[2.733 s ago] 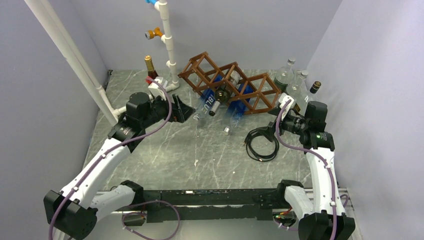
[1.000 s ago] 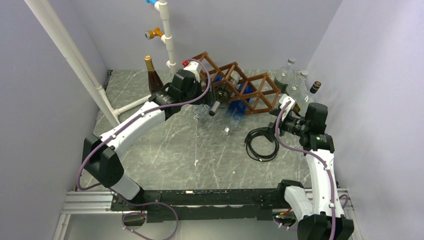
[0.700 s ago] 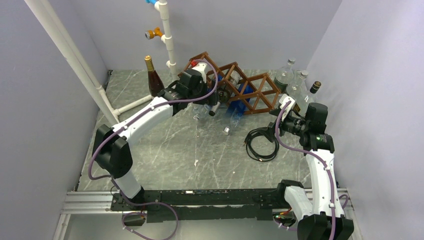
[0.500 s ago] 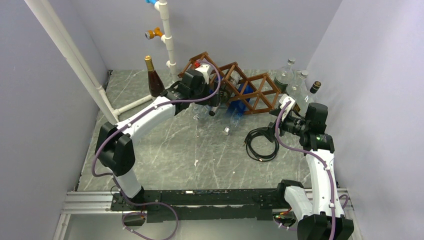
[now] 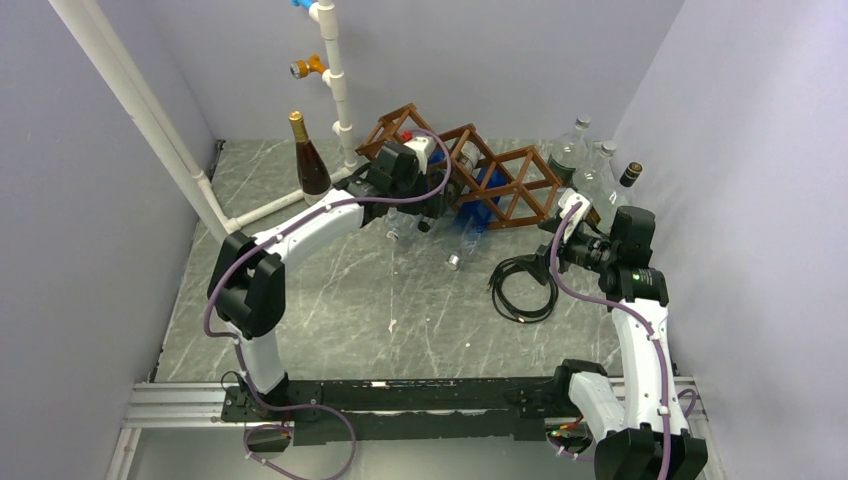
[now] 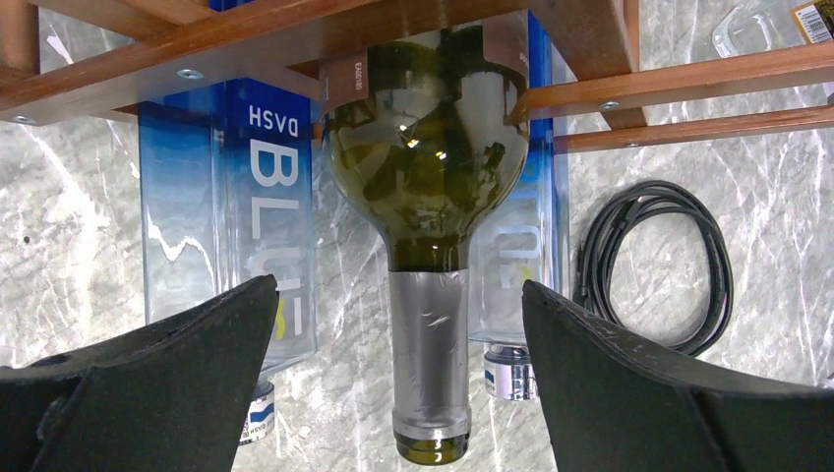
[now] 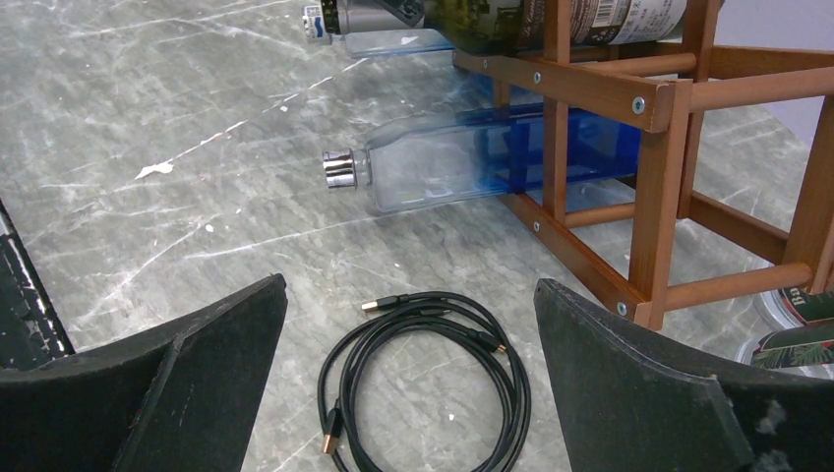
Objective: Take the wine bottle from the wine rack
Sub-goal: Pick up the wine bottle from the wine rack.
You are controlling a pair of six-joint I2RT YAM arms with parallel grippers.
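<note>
Operator: Location of wine bottle (image 6: pixel 428 187)?
Technician: Seated in wine rack (image 6: pixel 187 49), neck projecting from the rack's front, long axis running straight toward the left pincer (image 6: pixel 398 290), which is fully spread and empty. Right pincer (image 7: pixel 410 285), likewise wide and empty, sits off the rack's end, farther away. Bottle base hidden inside the rack

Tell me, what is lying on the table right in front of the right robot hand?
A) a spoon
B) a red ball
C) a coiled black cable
C: the right wrist view shows a coiled black cable lying flat on the table, just ahead of the open right gripper.
</note>
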